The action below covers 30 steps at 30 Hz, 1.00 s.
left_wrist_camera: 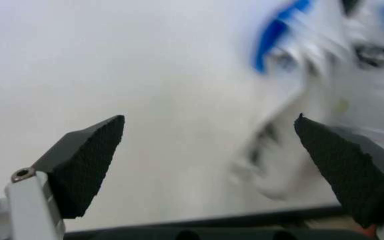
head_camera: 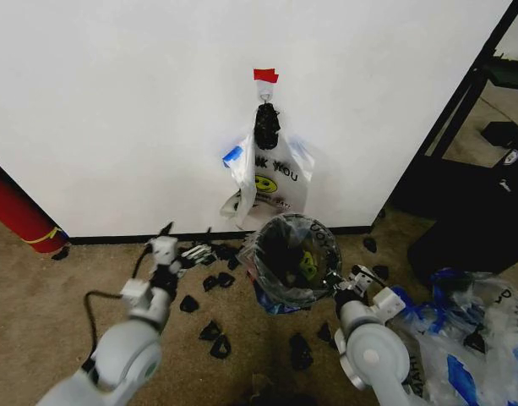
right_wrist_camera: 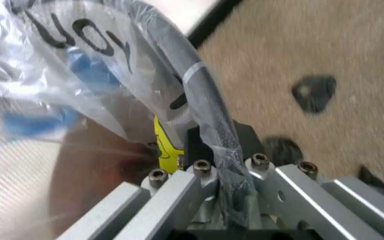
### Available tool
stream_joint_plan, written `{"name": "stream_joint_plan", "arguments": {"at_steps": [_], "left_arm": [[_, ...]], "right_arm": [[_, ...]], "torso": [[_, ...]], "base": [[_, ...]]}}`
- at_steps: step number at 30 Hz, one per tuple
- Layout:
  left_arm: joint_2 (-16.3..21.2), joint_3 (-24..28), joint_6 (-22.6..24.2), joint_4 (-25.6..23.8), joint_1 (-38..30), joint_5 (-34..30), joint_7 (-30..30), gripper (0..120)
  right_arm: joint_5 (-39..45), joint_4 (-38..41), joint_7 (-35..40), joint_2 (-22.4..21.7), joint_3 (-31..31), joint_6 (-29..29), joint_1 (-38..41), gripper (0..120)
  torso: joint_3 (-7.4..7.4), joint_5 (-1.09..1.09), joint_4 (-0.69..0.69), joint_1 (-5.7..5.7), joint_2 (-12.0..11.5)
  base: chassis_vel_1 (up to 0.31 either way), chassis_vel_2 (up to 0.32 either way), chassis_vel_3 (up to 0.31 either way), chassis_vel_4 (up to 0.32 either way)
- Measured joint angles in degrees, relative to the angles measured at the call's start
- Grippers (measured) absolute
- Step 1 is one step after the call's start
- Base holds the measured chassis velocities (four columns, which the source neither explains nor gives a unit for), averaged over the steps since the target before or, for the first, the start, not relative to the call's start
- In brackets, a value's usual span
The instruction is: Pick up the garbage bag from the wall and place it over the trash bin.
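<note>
Your left gripper is hovering spread wide near the black baseboard, the thin crinkled garbage bag is hanging from the white wall's hook, and your right gripper is pinching the round trash bin's bag-lined rim.

A plain white wall fills the back, ending in a black baseboard along a tan carpet floor. Small black scraps dot the carpet. A black frame stands at the wall's right end, and a red cylinder leans far left.
</note>
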Motion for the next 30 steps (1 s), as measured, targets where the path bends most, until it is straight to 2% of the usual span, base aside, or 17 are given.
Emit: {"name": "stream_joint_plan", "arguments": {"at_steps": [2, 5, 7, 8, 12, 15, 23, 29, 30], "left_arm": [[-2.19, -3.82, -3.30, -0.33, 3.87, 2.00, 0.82, 100], [-7.29, -9.46, -6.50, -3.14, 10.96, 1.66, 3.12, 100], [-9.68, -10.58, -7.61, -4.59, 13.87, 1.84, 4.38, 100], [-9.68, -10.58, -7.61, -4.59, 13.87, 1.84, 4.38, 100], [-14.15, -10.40, -8.02, -7.91, 17.24, 5.31, 5.37, 100], [-15.34, -9.56, -7.86, -9.14, 17.51, 7.16, 5.42, 100], [-14.89, -8.96, -6.58, -9.88, 16.84, 7.49, 5.13, 100], [-15.12, -8.44, -6.27, -9.36, 16.56, 6.87, 4.91, 100], [-15.12, -8.44, -6.27, -9.36, 16.56, 6.87, 4.91, 100]], "right_arm": [[1.15, -0.85, 1.78, -0.57, -0.67, -2.37, 0.91, 0], [2.02, -3.13, 2.75, -1.76, -1.41, -4.61, 2.82, 0], [2.02, -4.03, 2.50, -2.25, -1.66, -4.78, 3.78, 0], [2.02, -4.03, 2.50, -2.25, -1.66, -4.78, 3.78, 0], [1.66, -6.61, 0.88, -2.58, -2.40, -5.11, 5.68, 0], [0.63, -8.03, -0.41, -1.88, -2.87, -5.71, 6.27, 0], [-0.94, -8.69, -2.29, -1.75, -3.54, -6.54, 6.52, 2], [-1.75, -8.97, -2.67, -1.57, -3.59, -7.12, 6.18, 28], [-1.75, -8.97, -2.67, -1.57, -3.59, -7.12, 6.18, 28]], "torso": [[0.00, -0.01, 0.01, 0.00, 0.00], [0.00, 0.01, 0.01, 0.00, 0.00], [0.00, 0.00, 0.02, 0.00, 0.00], [0.00, 0.00, 0.02, 0.00, 0.00], [0.00, 0.01, 0.01, 0.00, 0.00], [0.00, 0.01, 0.01, 0.00, 0.00], [0.01, 0.00, 0.00, 0.00, 0.00], [0.01, 0.00, 0.00, 0.00, 0.00], [0.01, 0.00, 0.00, 0.00, 0.00]], "base": [[0.000, 0.000, 0.000, 0.000], [0.000, 0.000, 0.000, 0.000], [0.000, 0.000, 0.000, 0.000], [0.000, 0.000, 0.000, 0.000], [0.000, 0.000, 0.000, 0.000], [0.000, 0.000, 0.000, 0.000], [0.000, 0.000, 0.000, 0.000], [0.000, 0.000, 0.000, 0.000], [0.000, 0.000, 0.000, 0.000]]}}
